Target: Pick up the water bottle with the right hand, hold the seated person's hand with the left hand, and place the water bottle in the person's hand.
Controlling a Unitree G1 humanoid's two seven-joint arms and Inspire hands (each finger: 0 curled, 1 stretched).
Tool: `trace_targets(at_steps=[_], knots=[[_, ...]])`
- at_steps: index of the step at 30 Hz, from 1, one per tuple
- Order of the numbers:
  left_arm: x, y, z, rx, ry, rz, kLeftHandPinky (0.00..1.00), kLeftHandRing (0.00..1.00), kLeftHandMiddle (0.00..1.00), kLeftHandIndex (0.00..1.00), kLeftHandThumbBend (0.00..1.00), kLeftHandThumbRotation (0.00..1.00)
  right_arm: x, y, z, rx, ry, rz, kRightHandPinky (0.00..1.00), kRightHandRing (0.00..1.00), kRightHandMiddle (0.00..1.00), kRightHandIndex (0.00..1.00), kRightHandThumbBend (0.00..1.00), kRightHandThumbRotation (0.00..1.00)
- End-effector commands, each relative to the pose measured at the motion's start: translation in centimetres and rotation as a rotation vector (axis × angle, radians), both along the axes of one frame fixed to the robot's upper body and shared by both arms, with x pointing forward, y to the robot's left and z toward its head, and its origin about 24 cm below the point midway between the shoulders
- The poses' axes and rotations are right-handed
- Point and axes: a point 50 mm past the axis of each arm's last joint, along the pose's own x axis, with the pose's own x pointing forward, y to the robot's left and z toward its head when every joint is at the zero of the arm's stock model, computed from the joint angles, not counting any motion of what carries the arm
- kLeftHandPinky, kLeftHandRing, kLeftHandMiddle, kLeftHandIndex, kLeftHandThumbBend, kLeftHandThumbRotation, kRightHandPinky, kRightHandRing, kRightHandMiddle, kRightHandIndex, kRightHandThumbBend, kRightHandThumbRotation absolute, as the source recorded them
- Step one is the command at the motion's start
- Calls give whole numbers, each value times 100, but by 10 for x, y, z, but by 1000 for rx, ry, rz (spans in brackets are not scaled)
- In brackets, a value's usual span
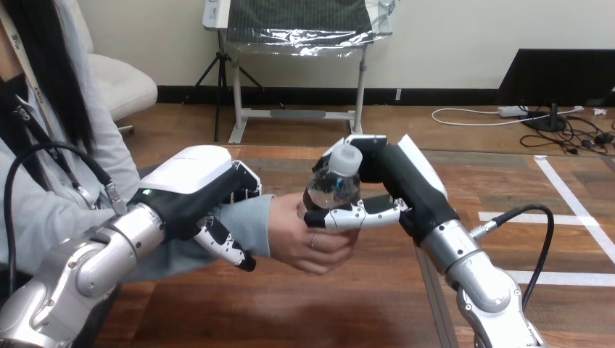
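Right hand (410, 190) at frame centre, closed round the water bottle (335, 187), one finger wrapped across the front of the clear body. Holds it near upright, long axis vertical with a slight lean, white cap (347, 159) uppermost. Directly below and just left of that grip, the person's hand (318, 243), cupped at the bottle's lower part and touching it; reaches in from the left of the frame. Both on the bottle, then: robot hand above, person's hand beneath.

Left hand (190, 183) at centre left, laid over the person's sleeved wrist (250, 217), thumb down across the near side of it, fingers curled toward the far side. Looks like a hold rather than a rest, though with the far side hidden. Nearer the bottle by far: the right hand, already on it; left hand a short way off to the left, along the forearm.

Whole exchange up in the air above the bench (312, 315), bare wood below and to the right.

Judged stage: the handover itself, bottle at the palm. Calls for a small settling down and leftward along the bottle's own axis, then loosening the fingers and drawing back toward the right of the frame, into open room. Risk, as a guess: smooth round bottle tipping if let go too soon.
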Motion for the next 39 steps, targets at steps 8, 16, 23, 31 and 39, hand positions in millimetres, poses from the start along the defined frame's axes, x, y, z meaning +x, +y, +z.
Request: trace_targets(at_steps=[8, 16, 23, 31, 39], knots=[[11, -26, 40, -37, -162, -84, 26, 32, 37, 37, 89, 0, 15, 35, 68, 116, -265, 83, 28, 32, 41, 46, 82, 0], [10, -25, 38, -37, -165, -78, 30, 34, 39, 40, 91, 1, 16, 33, 68, 94, -284, 59, 32, 38, 46, 49, 85, 0], [9, -22, 36, -41, -172, -70, 38, 42, 48, 52, 98, 11, 17, 31, 66, 29, -292, 50, 46, 52, 58, 61, 89, 0], [6, -19, 33, -39, -161, -54, 49, 55, 64, 69, 100, 22, 18, 27, 63, -67, -299, 39, 62, 67, 69, 73, 91, 9], [0, -16, 31, -30, -182, -42, 69, 74, 78, 83, 100, 32, 20, 22, 57, -157, -288, 41, 75, 78, 79, 86, 95, 31]])
